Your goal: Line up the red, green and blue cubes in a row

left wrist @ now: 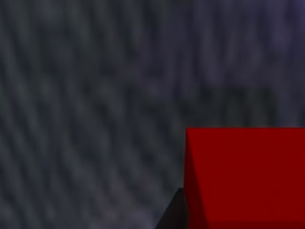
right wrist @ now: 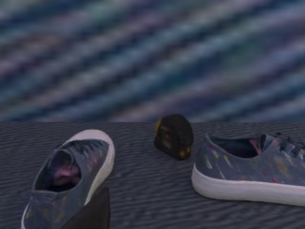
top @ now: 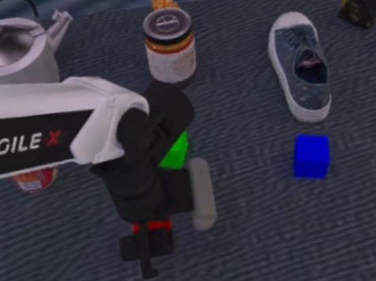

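My left gripper [top: 150,231] hangs over the table's middle front, shut on the red cube [top: 150,225]. In the left wrist view the red cube [left wrist: 248,176] fills the corner, with one dark finger [left wrist: 172,215] against its side. The green cube [top: 177,153] sits just behind the gripper, mostly hidden under the arm. The blue cube [top: 311,156] rests alone on the mat to the right. My right arm is out of the top view, parked.
Along the back stand a grey kettle [top: 6,53], a labelled jar [top: 169,43], a blue shoe [top: 299,65] and a tape measure [top: 359,8]. A red can [top: 35,180] peeks from under the left arm. The right wrist view shows another shoe [right wrist: 248,167].
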Robot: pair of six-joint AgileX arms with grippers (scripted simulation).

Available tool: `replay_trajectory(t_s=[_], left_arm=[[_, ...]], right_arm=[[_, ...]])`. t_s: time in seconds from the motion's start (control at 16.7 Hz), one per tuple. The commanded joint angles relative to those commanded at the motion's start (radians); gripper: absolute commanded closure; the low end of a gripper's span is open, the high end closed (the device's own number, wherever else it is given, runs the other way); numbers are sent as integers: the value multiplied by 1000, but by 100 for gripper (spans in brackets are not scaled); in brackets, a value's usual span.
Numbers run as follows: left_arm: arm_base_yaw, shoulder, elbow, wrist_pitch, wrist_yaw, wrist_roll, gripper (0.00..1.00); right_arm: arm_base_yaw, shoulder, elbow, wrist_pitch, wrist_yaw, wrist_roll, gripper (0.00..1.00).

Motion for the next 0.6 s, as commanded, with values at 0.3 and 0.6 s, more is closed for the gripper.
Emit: replay_trajectory(t_s=[0.3,0.6], left_arm=[[0,0,0,0,0,0,77],[0,0,0,0,0,0,40]], right_arm=[[0,0,0,0,0,0,0],[0,0,0,0,0,0,0]])
